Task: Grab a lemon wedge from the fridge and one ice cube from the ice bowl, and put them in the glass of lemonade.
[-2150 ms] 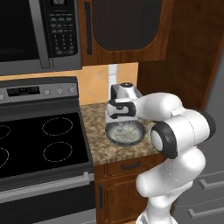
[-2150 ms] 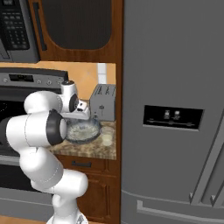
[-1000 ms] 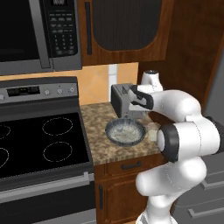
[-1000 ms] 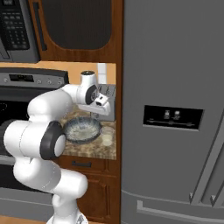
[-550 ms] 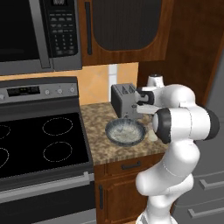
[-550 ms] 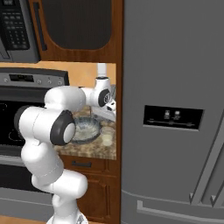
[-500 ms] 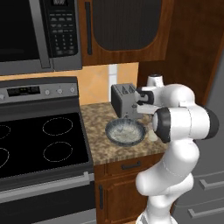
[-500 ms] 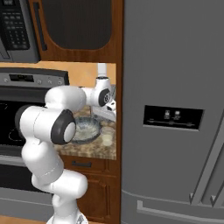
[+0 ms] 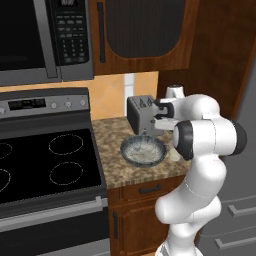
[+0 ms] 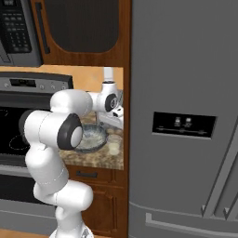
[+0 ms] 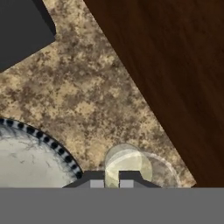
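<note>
- The fridge (image 10: 186, 116) fills the right side of the right base view; its doors are shut, and its left edge stands against the dark wooden panel at the end of the bench (image 9: 112, 140).
- A dark wooden side panel (image 11: 175, 78) closes the bench's right edge in the hand view, leaving no open room beyond the glass on that side.
- The stove (image 9: 45, 165) borders the bench on its left edge.
- The bench is a narrow speckled granite strip; a bare patch shows in the hand view between the toaster, the bowl and the wooden panel.
- The toaster (image 9: 140, 115) stands at the back of the bench, behind the bowl.
- The ice bowl (image 9: 143, 151) sits near the bench's front edge, just left of the glass.
- The glass of lemonade (image 11: 131, 168) stands upright just beside the bowl's rim, near the wooden panel.
- The hand (image 11: 112, 183) hangs directly above the glass, fingers (image 11: 97, 183) drawn almost together; an ice cube is held between them.
- The lemon wedge is not discernible.
</note>
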